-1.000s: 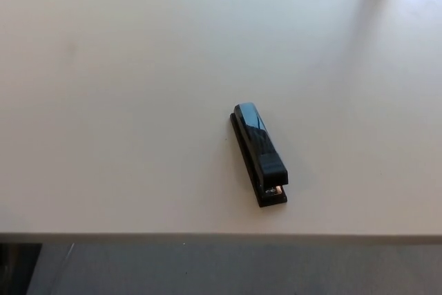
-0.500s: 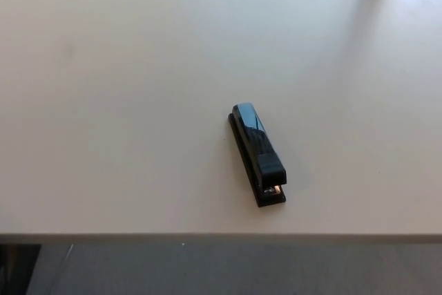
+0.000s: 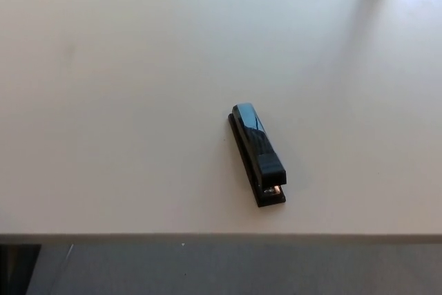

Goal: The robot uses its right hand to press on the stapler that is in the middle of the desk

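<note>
Pale, matte surface (image 3: 138, 101) fills nearly the whole head view, with its near edge running across the bottom and a strip of grey floor (image 3: 207, 267) below it. Black stapler (image 3: 257, 155) lies flat on the surface, set diagonally, its hinged end farther from the robot and its mouth end pointing toward the near edge, where a glint of metal shows.

Change over the last second: none in the stapler itself. The whole picture shifts by a hair between the oldest frame and the later two, which reads as camera motion, not the stapler sliding.

Neither hand is in view, so the state of the fingers cannot be told, and the stapler's place relative to them cannot be given.

Judgement: nothing touches the stapler now; the scene fits either a moment ahead of the press or one after the hand has gone.
</note>
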You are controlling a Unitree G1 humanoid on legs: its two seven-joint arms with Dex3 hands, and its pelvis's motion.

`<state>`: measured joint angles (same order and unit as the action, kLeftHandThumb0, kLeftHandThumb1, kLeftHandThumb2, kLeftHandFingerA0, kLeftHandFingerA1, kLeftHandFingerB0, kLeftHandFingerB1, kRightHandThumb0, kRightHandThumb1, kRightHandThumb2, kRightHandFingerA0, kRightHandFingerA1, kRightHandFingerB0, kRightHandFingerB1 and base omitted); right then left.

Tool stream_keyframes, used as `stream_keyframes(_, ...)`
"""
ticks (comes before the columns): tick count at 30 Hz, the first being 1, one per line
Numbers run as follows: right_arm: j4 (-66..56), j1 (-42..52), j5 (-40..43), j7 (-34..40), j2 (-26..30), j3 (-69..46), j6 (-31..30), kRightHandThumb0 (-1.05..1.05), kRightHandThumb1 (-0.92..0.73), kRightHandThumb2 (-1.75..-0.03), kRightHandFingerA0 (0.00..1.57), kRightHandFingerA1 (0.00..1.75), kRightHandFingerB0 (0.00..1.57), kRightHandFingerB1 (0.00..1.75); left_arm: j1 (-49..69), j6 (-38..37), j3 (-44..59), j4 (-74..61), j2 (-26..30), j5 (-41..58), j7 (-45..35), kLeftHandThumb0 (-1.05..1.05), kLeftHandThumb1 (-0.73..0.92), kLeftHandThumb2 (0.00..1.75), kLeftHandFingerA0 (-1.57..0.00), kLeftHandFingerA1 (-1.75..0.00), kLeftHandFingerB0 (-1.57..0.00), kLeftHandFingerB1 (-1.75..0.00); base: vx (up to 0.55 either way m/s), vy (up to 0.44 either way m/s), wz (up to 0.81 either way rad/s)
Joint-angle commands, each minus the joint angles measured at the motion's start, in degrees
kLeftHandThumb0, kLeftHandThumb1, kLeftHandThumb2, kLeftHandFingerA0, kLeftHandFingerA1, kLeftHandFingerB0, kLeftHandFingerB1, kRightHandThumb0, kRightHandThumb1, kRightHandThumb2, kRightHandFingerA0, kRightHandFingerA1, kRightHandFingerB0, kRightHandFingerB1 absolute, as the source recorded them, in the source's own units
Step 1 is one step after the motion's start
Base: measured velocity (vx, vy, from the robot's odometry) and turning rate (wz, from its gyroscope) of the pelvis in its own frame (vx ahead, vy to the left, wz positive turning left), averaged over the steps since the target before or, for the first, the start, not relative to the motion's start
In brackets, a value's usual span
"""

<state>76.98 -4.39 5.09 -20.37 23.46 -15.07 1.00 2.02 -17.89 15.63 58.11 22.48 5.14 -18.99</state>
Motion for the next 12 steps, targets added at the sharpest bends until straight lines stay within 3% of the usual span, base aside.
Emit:
stream_keyframes(1,-0.5,0.9,2.5,-5.5,-0.6,-2.7,-1.1,-0.79,-0.67,-0.97,0.0,0.1,0.0,0.1,2.3,-2.0,-0.1,-0.6,0.1,0.5,-0.9,-0.56,0.86,1.07,0.0,-0.34,-0.01,-0.26,0.0,0.0,0.0)
stream_keyframes(2,-0.7,1.2,1.9,-5.7,-0.8,-2.5,-0.2,-0.79,-0.68,-0.98,0.0,0.11,0.0,0.11,2.4,-1.9,0.0,-0.7,0.1,0.6,-0.7,-0.47,0.92,0.88,-0.04,-0.29,-0.01,-0.21,0.0,0.0,0.0)
stream_keyframes(8,-1.4,2.6,1.3,-5.9,-1.5,-2.5,4.2,-0.74,-0.7,-1.01,0.0,0.16,0.0,0.16,3.4,-2.1,-0.7,-1.1,0.0,-0.5,1.0,-0.46,0.92,0.87,-0.07,-0.34,-0.03,-0.24,0.0,0.0,0.0)
stream_keyframes(9,-1.6,2.8,1.6,-6.0,-1.6,-2.8,4.6,-0.73,-0.69,-0.91,0.0,0.1,0.0,0.11,3.5,-2.2,-0.7,-1.2,0.0,-0.3,0.5,-0.51,0.92,0.94,-0.1,-0.35,0.0,-0.22,0.0,0.0,0.0)
stream_keyframes(10,-1.6,2.8,2.4,-6.1,-1.8,-3.6,4.8,-0.67,-0.84,-0.65,0.0,0.12,0.0,0.15,3.6,-2.1,-1.0,-1.5,0.0,-0.5,0.8,-0.49,0.92,0.92,-0.1,-0.36,-0.01,-0.23,0.0,0.0,0.0)
stream_keyframes(11,-1.6,3.1,2.0,-5.7,-1.8,-3.5,5.4,-0.75,-0.71,-1.02,0.0,0.16,0.0,0.16,3.5,-1.8,-0.9,-1.4,0.0,-0.2,0.7,-0.47,0.92,0.87,-0.06,-0.33,-0.03,-0.23,0.0,0.0,0.0)
stream_keyframes(12,-1.6,3.1,2.0,-5.7,-1.8,-3.5,5.4,-0.75,-0.71,-1.02,0.0,0.16,0.0,0.16,3.5,-1.8,-0.9,-1.4,0.0,-0.2,0.7,-0.47,0.92,0.87,-0.06,-0.33,-0.03,-0.23,0.0,0.0,0.0)
